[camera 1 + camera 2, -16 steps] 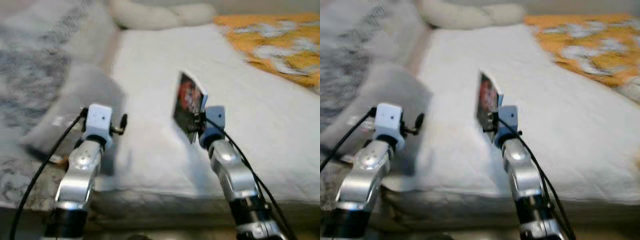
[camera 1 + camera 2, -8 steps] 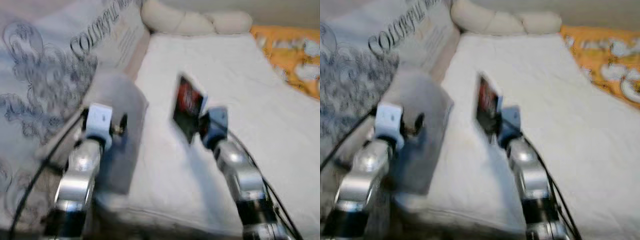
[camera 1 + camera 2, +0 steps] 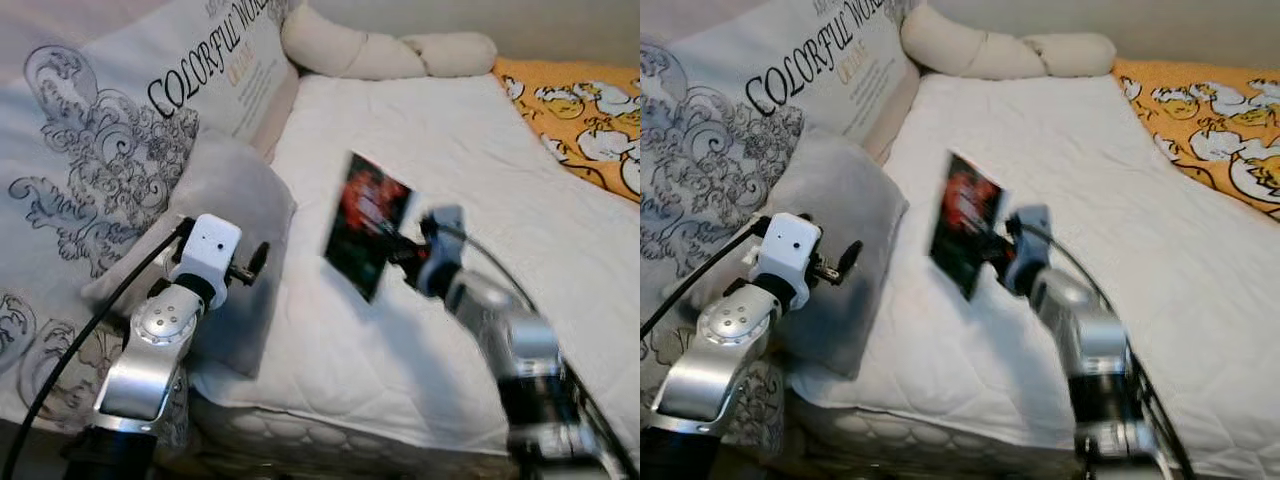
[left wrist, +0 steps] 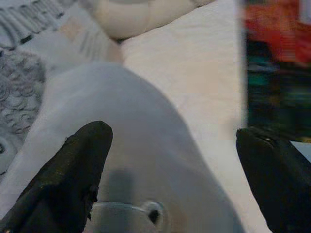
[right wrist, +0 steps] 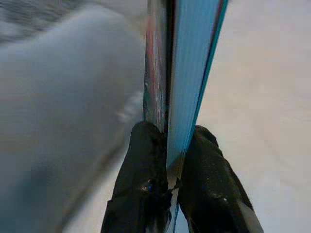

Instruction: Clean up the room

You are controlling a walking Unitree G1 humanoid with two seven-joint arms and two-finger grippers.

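The right gripper (image 5: 167,165) is clamped on a book (image 3: 365,236), both black fingers (image 5: 141,179) pinching its right-hand edge. From the wrist you see the book edge-on: dark cover with red on one side, a pale blue face on the other. In the head views the book is held up in the air over the white mattress (image 3: 480,180), tilted, its cover dark with a blurred red picture; any title on it is too smeared to read. The right arm itself is blurred.

Over on the left, the left gripper (image 4: 180,160) hangs with its fingers (image 4: 77,165) wide apart and nothing between them. It sits just above a grey pillow (image 3: 225,200) lying at the mattress's left edge. In the left wrist view the book's red and dark cover shows off beyond that pillow.

Behind the grey pillow leans a big white cushion (image 3: 120,130) with grey scrollwork and black lettering: "COLORFUL WOR..." can be read, the rest cut off by the frame, and a smaller line below it is too fine to make out. A cream knotted bolster (image 3: 390,52) lies along the head of the mattress. At the right, an orange blanket (image 3: 585,110) printed with white cartoon birds covers the far side.
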